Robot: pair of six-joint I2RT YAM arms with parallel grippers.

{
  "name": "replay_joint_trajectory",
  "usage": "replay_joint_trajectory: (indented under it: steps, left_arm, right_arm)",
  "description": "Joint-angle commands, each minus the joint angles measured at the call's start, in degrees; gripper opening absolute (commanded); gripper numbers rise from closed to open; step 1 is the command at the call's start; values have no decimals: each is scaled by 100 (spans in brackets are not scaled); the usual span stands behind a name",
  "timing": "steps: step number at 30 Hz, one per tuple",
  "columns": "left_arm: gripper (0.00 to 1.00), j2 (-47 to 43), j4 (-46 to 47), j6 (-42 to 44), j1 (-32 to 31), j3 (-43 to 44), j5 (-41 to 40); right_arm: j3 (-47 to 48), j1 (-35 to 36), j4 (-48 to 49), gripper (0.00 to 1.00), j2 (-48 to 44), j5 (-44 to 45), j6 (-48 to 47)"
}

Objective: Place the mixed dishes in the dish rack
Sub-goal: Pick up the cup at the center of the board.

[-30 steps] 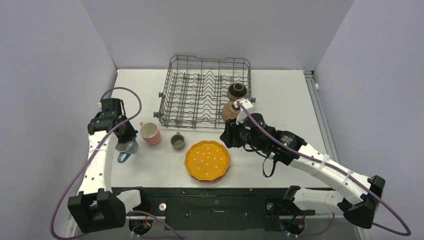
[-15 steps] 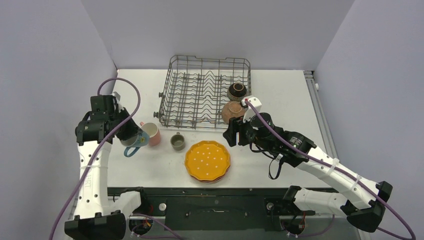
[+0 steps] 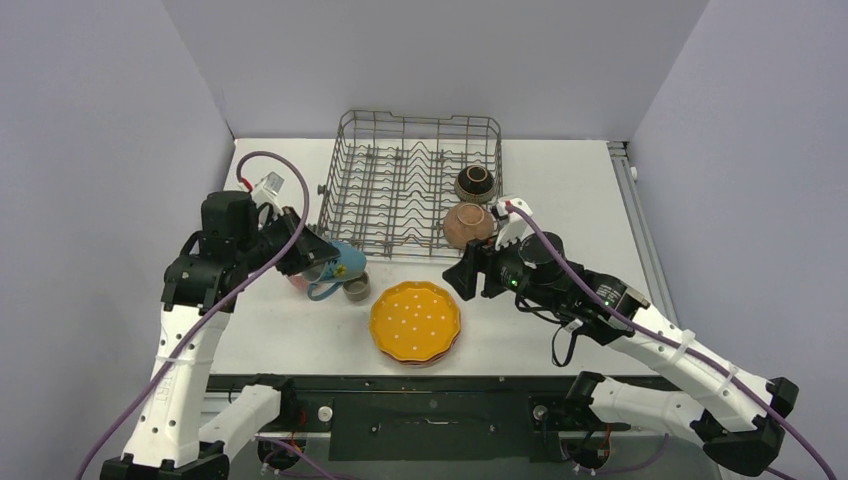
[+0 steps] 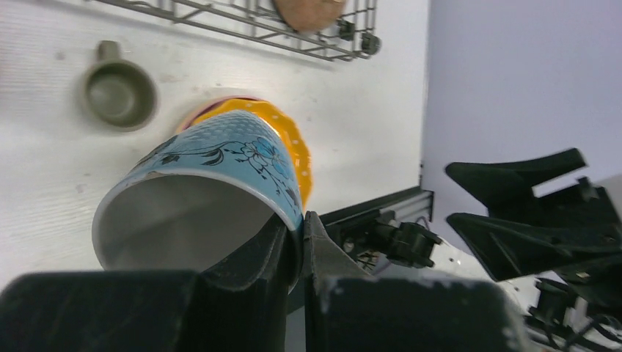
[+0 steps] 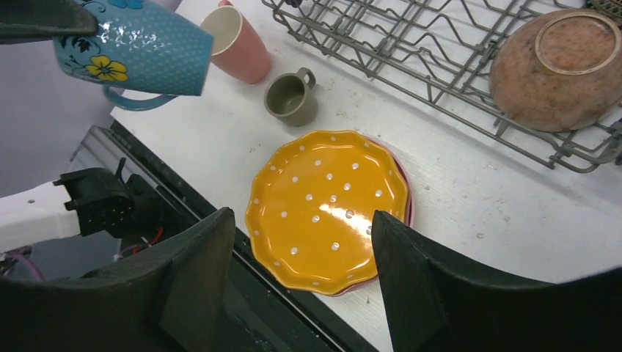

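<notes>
Mug (image 4: pixel 220 158) first: the blue flowered one is pinched between my left fingers (image 4: pixel 299 235), which are closed tight on its rim, one inside the mouth and one outside the wall. It hangs tilted above the worktop (image 3: pixel 560 190), handle pointing down, just short of the near left corner of the dish rack (image 3: pixel 385 190). Below and beside it stand the pink cup (image 5: pixel 238 44) and the small grey-green cup (image 5: pixel 290 97), both upright on the worktop in front of the rack.

My right fingers (image 3: pixel 470 272) are spread wide and hold nothing. They hover over the right side of the scalloped orange-yellow plate (image 5: pixel 326 209), close to the rack's near right corner. That plate lies flat on the worktop on top of the pink plates (image 5: pixel 407 198), of which only a thin edge shows at its right side.

Inside the rack, along its right side, the terracotta bowl (image 5: pixel 561 70) sits upside down in the near corner, foot ring facing up. The dark brown bowl (image 3: pixel 474 182) sits just beyond it, toward the back.
</notes>
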Motion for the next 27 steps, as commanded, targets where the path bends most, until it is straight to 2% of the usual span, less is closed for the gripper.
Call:
replay_joint_trajectory:
  steps: [1,7,12,22,27]
  left_arm:
    - [0,-232,1748,-871,-312,-285,925]
    - [0,-466,3108,-1841,-643,-814,1207]
    - [0,-702,4985,-3236,-865,-1550,1263]
    - [0,-700,6685,-4340,-1259,-1949,1153]
    - [0,-581,7448,-4886,-1340,-2178,1272]
  right_arm:
    - [-414,37,689,64,-271,-479,352]
    - [-989,36,1303,64,-676,-791,620]
    - [-1480,33,2126,62,-934,-1299,885]
    - [-1857,47,3636,65,-777,-1690,1591]
    - [-1934,46,4177,68,-513,-1770,1625]
